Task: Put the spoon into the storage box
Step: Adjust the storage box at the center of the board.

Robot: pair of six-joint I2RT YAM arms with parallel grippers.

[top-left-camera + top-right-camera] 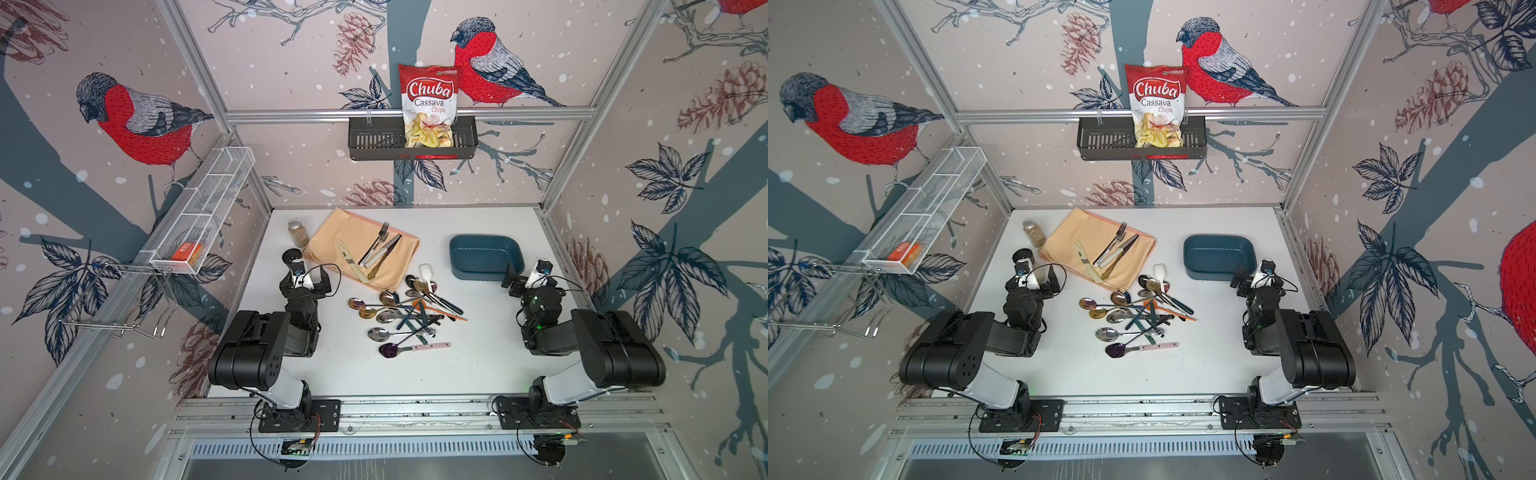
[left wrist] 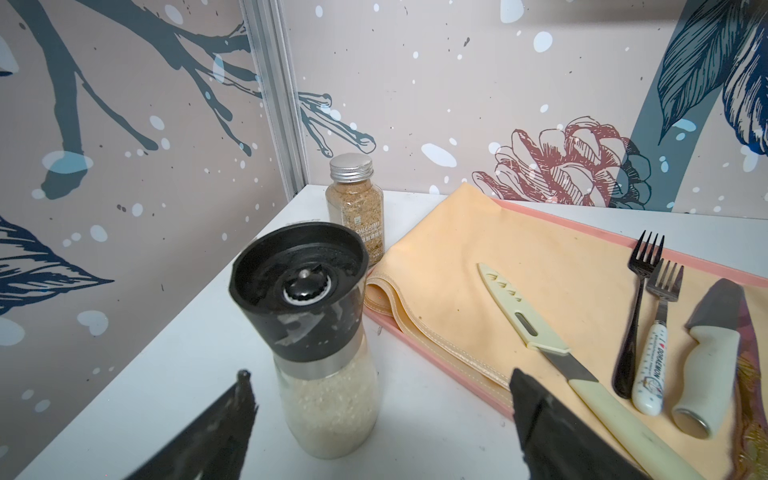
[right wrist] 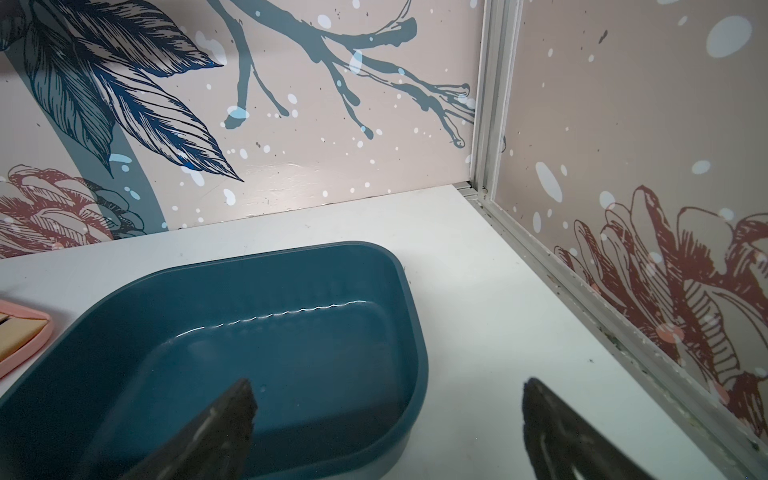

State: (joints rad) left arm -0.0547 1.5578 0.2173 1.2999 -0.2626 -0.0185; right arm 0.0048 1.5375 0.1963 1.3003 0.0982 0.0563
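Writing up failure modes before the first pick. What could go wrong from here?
1. The metal and plastic spoons lie in a crossed heap; a pinch may drag neighbours along.
2. The glass grinder with the black top stands just ahead of the open left gripper; a careless swing could topple it.
3. The open right gripper is at the near right corner of the dark teal plastic storage box; dropping could catch the rim.

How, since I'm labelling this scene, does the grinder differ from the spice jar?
The grinder has a wide black top; the spice jar has a small silver screw cap. The grinder holds white grains; the spice jar holds tan-brown spice. The grinder's body bulges; the spice jar is straight-sided. Both are clear and stand upright on the table beside the mat.
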